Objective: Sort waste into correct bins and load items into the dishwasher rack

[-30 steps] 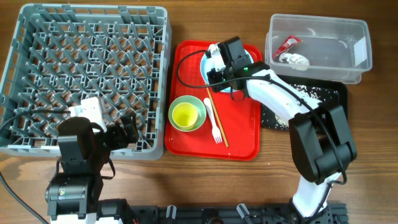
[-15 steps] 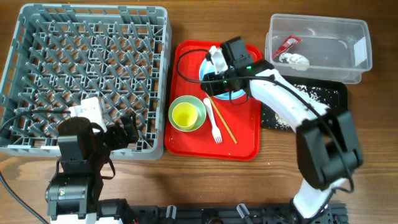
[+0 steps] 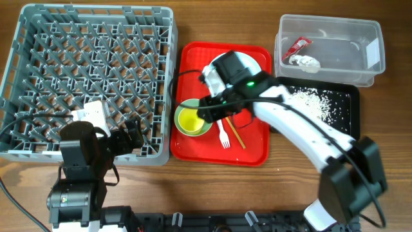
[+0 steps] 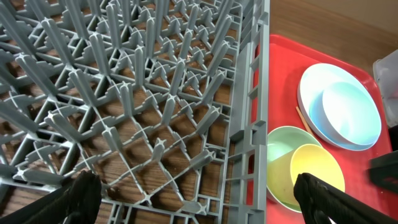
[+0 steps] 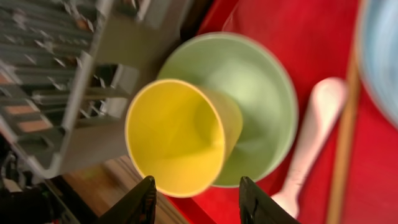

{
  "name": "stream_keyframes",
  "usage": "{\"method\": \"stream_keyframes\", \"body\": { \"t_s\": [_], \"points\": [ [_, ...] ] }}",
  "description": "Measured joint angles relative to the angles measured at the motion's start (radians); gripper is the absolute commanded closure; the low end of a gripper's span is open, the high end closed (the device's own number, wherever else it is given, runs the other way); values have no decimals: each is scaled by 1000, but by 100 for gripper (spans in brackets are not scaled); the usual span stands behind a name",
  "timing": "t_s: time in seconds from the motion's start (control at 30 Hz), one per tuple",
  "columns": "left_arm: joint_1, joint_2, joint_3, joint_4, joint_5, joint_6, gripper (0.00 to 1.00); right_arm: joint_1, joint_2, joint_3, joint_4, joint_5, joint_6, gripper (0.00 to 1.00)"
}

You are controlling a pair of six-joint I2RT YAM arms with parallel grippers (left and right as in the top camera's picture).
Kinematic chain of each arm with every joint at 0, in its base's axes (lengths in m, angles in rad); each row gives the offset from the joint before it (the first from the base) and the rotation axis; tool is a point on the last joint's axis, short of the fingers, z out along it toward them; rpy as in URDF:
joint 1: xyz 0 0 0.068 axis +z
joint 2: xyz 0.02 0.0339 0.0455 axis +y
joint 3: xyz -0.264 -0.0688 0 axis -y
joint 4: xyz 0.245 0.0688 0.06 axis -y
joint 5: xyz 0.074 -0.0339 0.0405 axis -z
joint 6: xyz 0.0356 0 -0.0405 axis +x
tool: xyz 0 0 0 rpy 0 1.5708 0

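My right gripper is open and empty, just above the small yellow cup, which sits inside the light green bowl at the front left of the red serving tray. The white fork and wooden chopsticks lie on the tray beside the bowl. The pale blue bowl sits on the round plate at the tray's back. My left gripper is open and empty over the grey dishwasher rack's front right corner. The clear tub holds the red wrapper and white tissue. Rice scraps lie in the black tray.
The rack's right wall stands close against the red tray's left edge. My right arm reaches across the tray from the right, over the black tray's left end. Bare wooden table lies in front of the trays.
My right gripper has moved from the plate at the tray's back toward the front left, over the yellow cup and green bowl. The plate shows again. The left arm has not moved.
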Motion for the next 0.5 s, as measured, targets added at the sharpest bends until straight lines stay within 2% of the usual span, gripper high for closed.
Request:
{"method": "stream_keyframes", "body": {
  "t_s": [0.07,0.2,0.27,0.4,0.5],
  "points": [
    [0,0,0,-4,0,0,0,27,49,0,4,23,28,57],
    [0,0,0,-6,0,0,0,31,136,0,45,91,96,87],
    [0,0,0,-6,0,0,0,32,158,-1,55,103,111,96],
    [0,0,0,-6,0,0,0,28,156,-2,76,110,127,96],
    [0,0,0,-6,0,0,0,-13,65,-2,78,114,130,96]
  ]
}}
